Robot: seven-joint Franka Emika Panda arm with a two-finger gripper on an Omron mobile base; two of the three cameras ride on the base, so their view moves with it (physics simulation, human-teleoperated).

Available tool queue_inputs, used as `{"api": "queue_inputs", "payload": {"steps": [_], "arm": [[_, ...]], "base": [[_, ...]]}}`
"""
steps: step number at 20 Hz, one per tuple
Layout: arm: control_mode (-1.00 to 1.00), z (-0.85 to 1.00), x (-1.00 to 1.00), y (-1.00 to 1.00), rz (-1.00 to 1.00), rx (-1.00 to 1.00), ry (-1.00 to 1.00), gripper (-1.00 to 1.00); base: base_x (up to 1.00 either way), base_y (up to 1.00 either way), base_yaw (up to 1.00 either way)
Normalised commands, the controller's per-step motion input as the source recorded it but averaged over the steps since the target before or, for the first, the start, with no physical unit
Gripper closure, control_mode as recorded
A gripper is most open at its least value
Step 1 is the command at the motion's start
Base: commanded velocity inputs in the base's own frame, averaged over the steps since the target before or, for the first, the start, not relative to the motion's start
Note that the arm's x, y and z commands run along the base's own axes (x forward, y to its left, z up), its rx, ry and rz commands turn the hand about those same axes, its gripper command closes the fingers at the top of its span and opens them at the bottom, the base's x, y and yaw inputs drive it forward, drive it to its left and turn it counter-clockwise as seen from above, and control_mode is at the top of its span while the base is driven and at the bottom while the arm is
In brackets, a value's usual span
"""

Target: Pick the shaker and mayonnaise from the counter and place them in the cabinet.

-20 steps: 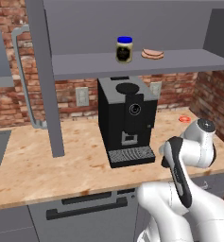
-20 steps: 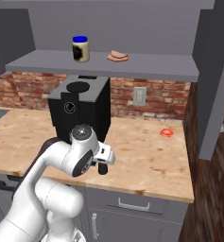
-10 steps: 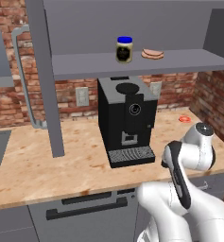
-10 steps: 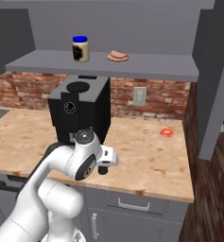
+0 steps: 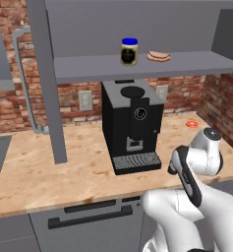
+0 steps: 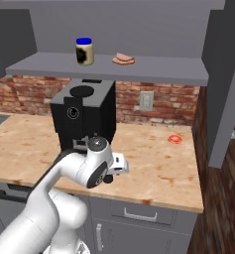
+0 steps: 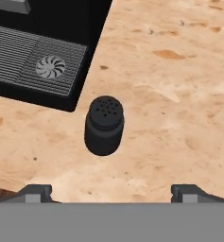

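My arm sinks toward the worktop

Over the last second my white wrist, with its round dark-capped joint [image 5: 210,136], has dropped and eased toward seven o'clock in the left base view, down from about the level of the small red ring on the wood-grain counter [image 5: 49,177]. In the right base view the same joint [image 6: 96,145] has slid lower, now overlapping the foot of the black box-shaped coffee machine [image 6: 84,116], the white hand [image 6: 118,164] following down.

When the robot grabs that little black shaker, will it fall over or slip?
Probably not. The shaker stands upright on the counter, short and stubby, so it likely resists tipping. Its rounded sides could slip or roll if knocked over. It looks stiff.
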Motion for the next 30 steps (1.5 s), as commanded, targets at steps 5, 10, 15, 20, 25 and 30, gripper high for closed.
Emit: {"api": "queue_inputs", "payload": {"steps": [5,10,15,20,25,30], "arm": [[-1.0,-0.43,0.34,0.0,0.07,0.0,0.0,-1.0],[-1.0,-0.35,0.41,0.05,0.04,0.0,0.0,-1.0],[-1.0,-0.28,0.34,0.17,0.02,0.03,0.0,-1.0],[-1.0,-0.31,0.19,0.17,0.02,0.04,0.0,-1.0],[-1.0,-0.33,0.14,0.08,0.02,0.01,0.0,-1.0],[-1.0,-0.42,0.28,0.09,0.03,0.0,0.0,1.0]], "base": [[0.0,0.0,0.0],[0.0,0.0,0.0],[0.0,0.0,0.0],[0.0,0.0,0.0],[0.0,0.0,0.0],[0.0,0.0,0.0]]}}
